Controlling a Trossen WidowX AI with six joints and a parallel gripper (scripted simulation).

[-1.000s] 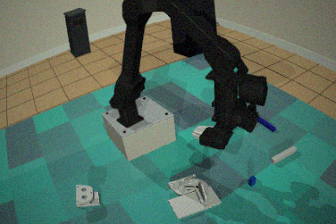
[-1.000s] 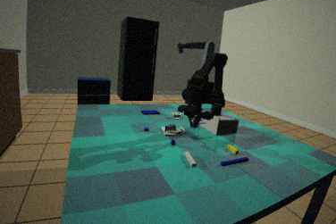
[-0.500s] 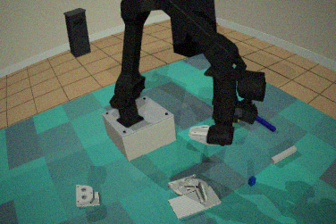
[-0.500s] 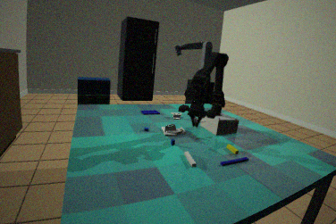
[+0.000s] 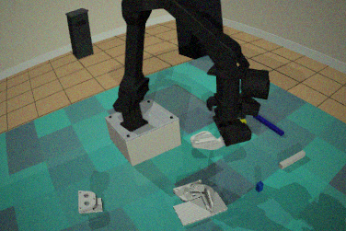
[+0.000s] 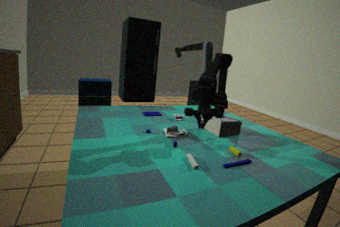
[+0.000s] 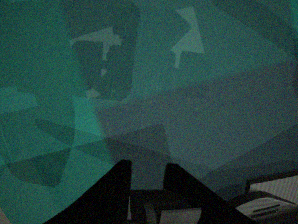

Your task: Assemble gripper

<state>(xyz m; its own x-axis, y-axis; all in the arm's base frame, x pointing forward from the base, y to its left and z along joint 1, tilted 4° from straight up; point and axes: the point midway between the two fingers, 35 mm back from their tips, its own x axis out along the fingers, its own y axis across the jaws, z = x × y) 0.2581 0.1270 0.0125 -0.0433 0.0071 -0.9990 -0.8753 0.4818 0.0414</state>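
Observation:
My gripper [image 5: 229,136] [image 6: 202,125] [image 7: 147,171] is shut on a pale jaw [image 5: 207,140] [image 7: 181,216], held above the table beside the white box. In the top view the jaw sticks out to the left of the fingers; the exterior view does not show it clearly. The pale gripper base [image 5: 190,212] [image 6: 174,133] lies at the front middle in the top view, with what looks like the other jaw [image 5: 208,199] on it. Its pins and teeth are too small to make out. The housing plate [image 5: 87,202] [image 6: 179,117], with two holes, lies apart at the front left.
The arm stands at a white box [image 5: 154,145] [image 6: 231,127]. A white bar [image 5: 292,159] [image 6: 193,161], a blue bar [image 5: 270,125] [image 6: 237,164], a yellow block [image 6: 235,151] and a small blue block [image 5: 259,186] [image 6: 174,144] lie about. A blue flat piece [image 6: 152,114] lies farther off.

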